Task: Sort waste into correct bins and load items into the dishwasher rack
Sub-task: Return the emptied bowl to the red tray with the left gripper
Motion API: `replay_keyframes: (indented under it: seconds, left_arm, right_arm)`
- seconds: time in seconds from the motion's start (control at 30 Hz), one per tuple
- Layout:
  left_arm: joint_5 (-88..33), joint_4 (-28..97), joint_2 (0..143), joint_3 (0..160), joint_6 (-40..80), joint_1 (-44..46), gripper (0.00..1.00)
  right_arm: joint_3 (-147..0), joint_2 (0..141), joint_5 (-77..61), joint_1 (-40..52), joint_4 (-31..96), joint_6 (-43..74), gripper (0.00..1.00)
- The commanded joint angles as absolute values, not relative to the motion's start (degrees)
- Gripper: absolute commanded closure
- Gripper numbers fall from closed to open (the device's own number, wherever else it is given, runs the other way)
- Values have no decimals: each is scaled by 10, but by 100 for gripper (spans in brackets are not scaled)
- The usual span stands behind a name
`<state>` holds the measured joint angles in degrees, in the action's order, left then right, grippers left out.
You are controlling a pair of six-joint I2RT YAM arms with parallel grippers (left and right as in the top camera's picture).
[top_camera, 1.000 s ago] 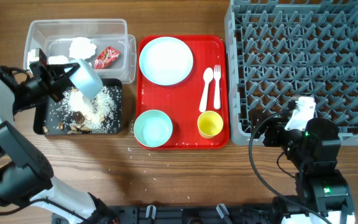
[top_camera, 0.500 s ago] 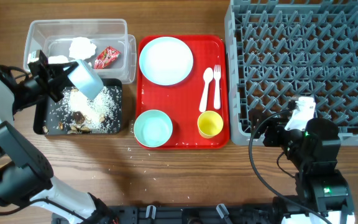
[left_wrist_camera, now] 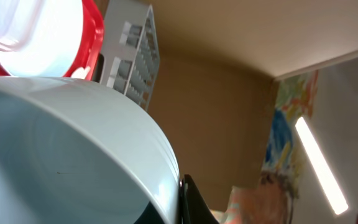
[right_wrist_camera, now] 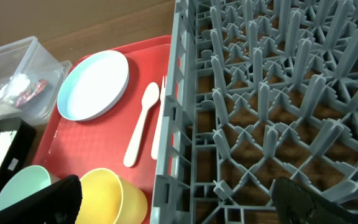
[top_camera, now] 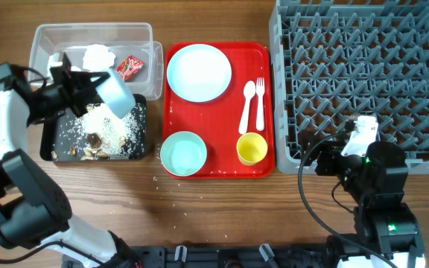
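1. The fingers [left_wrist_camera: 194,208] of the left gripper [top_camera: 88,88] are pinching tight on the rim of a light blue bowl [top_camera: 115,94], holding it tipped on its side in the air just left of the red tray [top_camera: 222,119].
2. The bowl's mouth is facing away from the red tray, over the black tray [top_camera: 47,145], where white crumbs [top_camera: 121,123] and brown bits are lying.
3. The right gripper [right_wrist_camera: 176,199] is hanging with its jaws spread wide and nothing between them, just right of the red tray at the corner of the grey rack [top_camera: 363,59].
4. The bowl is looking light, stiff and thin-walled, probably moulded plastic. A pinch across the rim, one finger inside and one outside, is likely enough to carry it.
5. Its smooth, glossy wall is probably making it slippery, so a rim pinch risks letting the bowl swing or slide while tilted. A deeper bite on the wall would hold it better.
6. Dropping it is unlikely to break it, but it could bounce and scatter crumbs.
7. A second bowl [top_camera: 182,152], a plate [top_camera: 199,72], a yellow cup [top_camera: 252,148], a spoon [top_camera: 246,104] and a fork [top_camera: 260,104] are waiting on the red tray.
8. Left of the red tray, beyond the black tray, the clear tub [top_camera: 88,31] is holding white tissue [top_camera: 97,55] and a red wrapper [top_camera: 129,67].
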<state>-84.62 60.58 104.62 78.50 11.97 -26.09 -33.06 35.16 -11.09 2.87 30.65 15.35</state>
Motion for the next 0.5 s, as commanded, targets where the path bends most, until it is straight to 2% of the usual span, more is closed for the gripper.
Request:
replay_keyframes:
  seconds: [0.0,0.13,0.23,0.47]
  left_arm:
    - [-801,603,1006,822,127,-205,96]
    - [-638,598,978,877,145,-117,96]
    - [-479,564,965,905,155,-19,96]
    - [-194,505,998,904,155,206,96]
  right_arm:
    - [-344,352,-104,32,303,150,0]
    - [-344,352,-104,32,303,150,0]
    - [-344,352,-104,32,303,150,0]
    - [-344,352,-104,32,304,150,1]
